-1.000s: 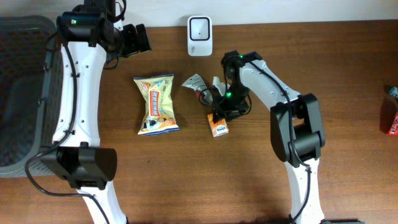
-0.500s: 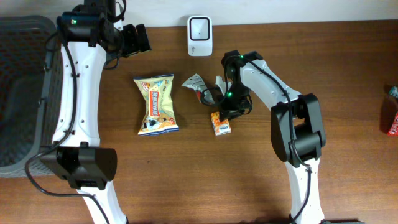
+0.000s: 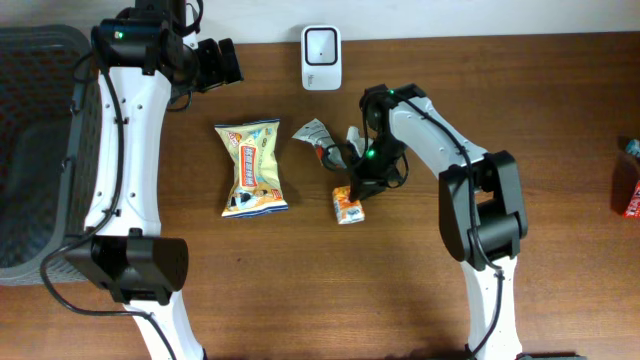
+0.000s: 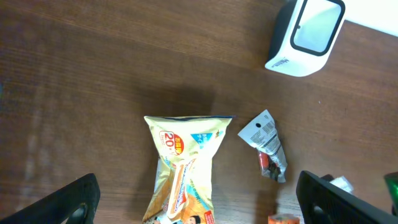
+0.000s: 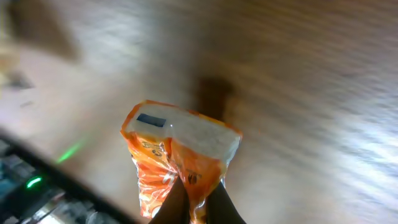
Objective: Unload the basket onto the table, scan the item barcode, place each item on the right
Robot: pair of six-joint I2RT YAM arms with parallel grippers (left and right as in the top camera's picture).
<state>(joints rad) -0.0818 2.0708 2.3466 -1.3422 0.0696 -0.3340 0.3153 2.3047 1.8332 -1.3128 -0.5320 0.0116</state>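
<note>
The right gripper (image 3: 358, 186) is pinched shut on one end of a single small orange packet (image 3: 348, 205). In the right wrist view the packet's far end (image 5: 180, 146) sticks out past the closed fingers (image 5: 217, 205), with its shadow on the tabletop (image 3: 560, 110) beyond it. One white scanner (image 3: 321, 44) stands well beyond this gripper, at the tabletop's far edge. One grey sachet (image 3: 313, 134) lies just to its left, and one yellow snack bag (image 3: 252, 167) lies further left. The left gripper (image 3: 228, 62) hangs fully open and holds nothing. The bag and sachet lie below it. One dark basket (image 3: 30, 150) sits to the left of its arm.
</note>
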